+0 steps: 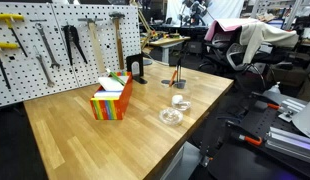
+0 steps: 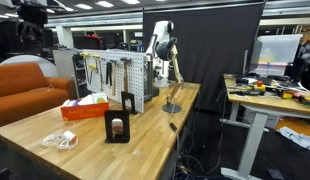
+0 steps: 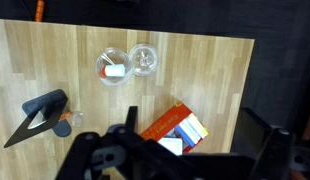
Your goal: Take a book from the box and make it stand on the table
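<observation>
The orange-red box [image 3: 160, 127] stands on the wooden table [image 3: 55, 60] with several thin books upright in it. A narrow green strip [image 3: 204, 130] shows at the books' outer edge, beside blue and white ones. The box's rainbow stripes face the camera in an exterior view [image 1: 111, 103]. It shows as a red block with a white book on top in an exterior view [image 2: 83, 109]. My gripper [image 3: 193, 118] hangs high above the box. Its dark fingers are spread wide apart and empty. The arm [image 2: 163, 40] shows at the upper left in an exterior view.
Two clear round containers [image 3: 113, 68] [image 3: 144, 59] lie on the table beyond the box. A black stand [image 3: 40, 112] is off to one side. A pegboard with tools [image 1: 55, 45] backs the table. The table edge [image 3: 250, 90] is close to the box.
</observation>
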Controlling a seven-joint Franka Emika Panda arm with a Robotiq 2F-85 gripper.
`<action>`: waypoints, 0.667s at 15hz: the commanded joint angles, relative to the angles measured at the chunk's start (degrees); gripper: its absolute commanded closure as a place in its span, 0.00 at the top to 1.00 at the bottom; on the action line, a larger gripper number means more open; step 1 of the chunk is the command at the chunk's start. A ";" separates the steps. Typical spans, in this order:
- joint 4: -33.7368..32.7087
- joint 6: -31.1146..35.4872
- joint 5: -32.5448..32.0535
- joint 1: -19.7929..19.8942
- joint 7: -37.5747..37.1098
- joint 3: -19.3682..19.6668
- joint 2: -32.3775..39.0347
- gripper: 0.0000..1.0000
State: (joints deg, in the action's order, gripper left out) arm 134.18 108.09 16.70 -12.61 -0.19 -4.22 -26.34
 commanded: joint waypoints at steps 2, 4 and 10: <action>-0.14 -0.26 0.43 1.17 0.38 -0.97 -0.03 1.00; -0.14 -0.26 0.43 1.17 0.38 -0.97 -0.03 1.00; -0.15 -0.49 0.85 1.09 0.27 -0.97 0.53 1.00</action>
State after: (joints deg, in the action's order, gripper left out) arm 134.21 108.09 16.70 -12.58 -0.19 -4.30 -26.35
